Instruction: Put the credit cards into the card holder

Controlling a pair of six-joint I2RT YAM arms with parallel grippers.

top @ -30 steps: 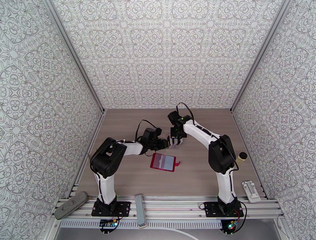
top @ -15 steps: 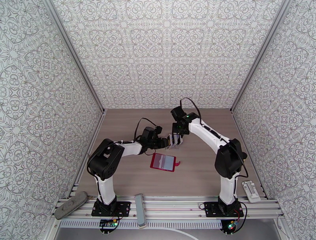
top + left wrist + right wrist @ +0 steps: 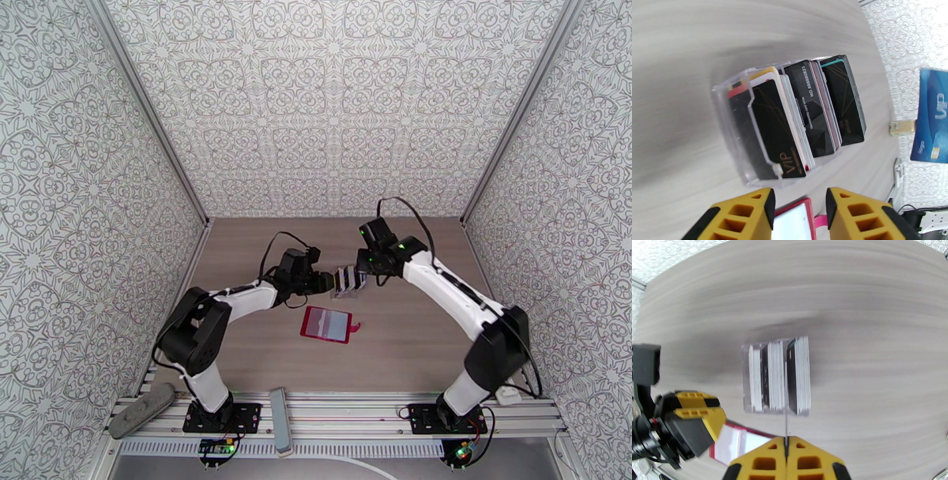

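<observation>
Right pincer (image 3: 785, 442): pressed together, pinching a blue card (image 3: 934, 114) by its upper edge. In your right wrist view the card showed edge-on, as a thin line extending from between the fingers. It hung above the clear rack (image 3: 723, 94), lifted out of it and touching nothing else.

Left pincer (image 3: 798, 199): spread, nothing between the fingers. It sat just beside the clear rack, on the side away from the right pincer, with its fingertips aimed at the rack. I could not tell whether a finger touched the rack wall.

Clear rack: it stood on the surface (image 3: 411, 331) between your two pincers. The remaining credit cards (image 3: 809, 110) stood on edge in its slots, packed close. Most were black; one had a teal edge, and pale and red edges showed among them.

Card holder (image 3: 326, 324): it lay open and flat on the surface with its pale pockets up, near the rack on the side toward the arm bases and not touching it. No card lay on it.
</observation>
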